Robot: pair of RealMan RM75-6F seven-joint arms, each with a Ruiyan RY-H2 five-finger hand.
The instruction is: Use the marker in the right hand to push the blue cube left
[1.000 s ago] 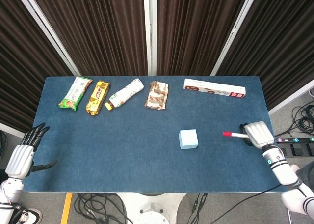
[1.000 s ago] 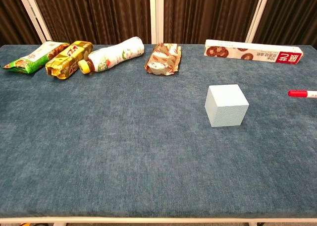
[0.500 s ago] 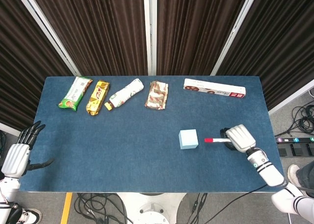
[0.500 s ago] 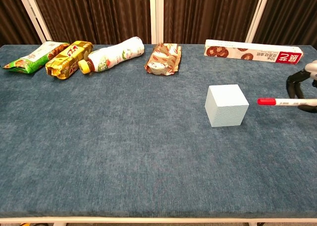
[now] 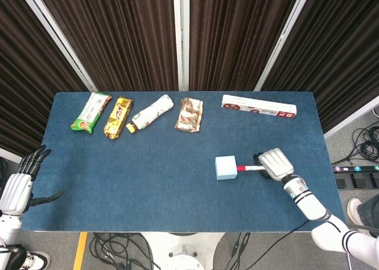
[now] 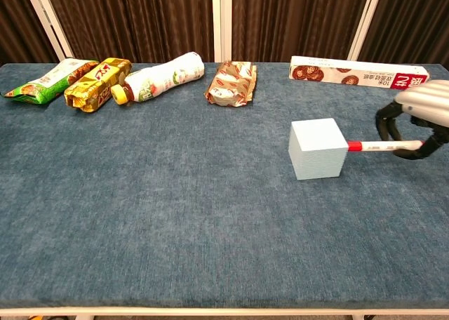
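A pale blue cube (image 5: pixel 225 167) (image 6: pixel 318 149) sits on the blue tablecloth, right of centre. My right hand (image 5: pixel 272 164) (image 6: pixel 418 116) grips a white marker with a red cap (image 5: pixel 247 168) (image 6: pixel 379 147), held level and pointing left. The red tip touches the cube's right face. My left hand (image 5: pixel 18 186) hangs off the table's left edge in the head view, fingers spread and holding nothing; the chest view does not show it.
Along the far edge lie a green snack pack (image 5: pixel 90 111), a gold snack pack (image 5: pixel 117 117), a bottle on its side (image 5: pixel 150 112), a brown wrapper (image 5: pixel 189 114) and a long cookie box (image 5: pixel 259 106). Bare cloth (image 5: pixel 148 169) stretches left of the cube.
My right hand moved left with the marker, bringing its red tip from well right of the cube up against the cube's right face. The cube has shifted slightly left.
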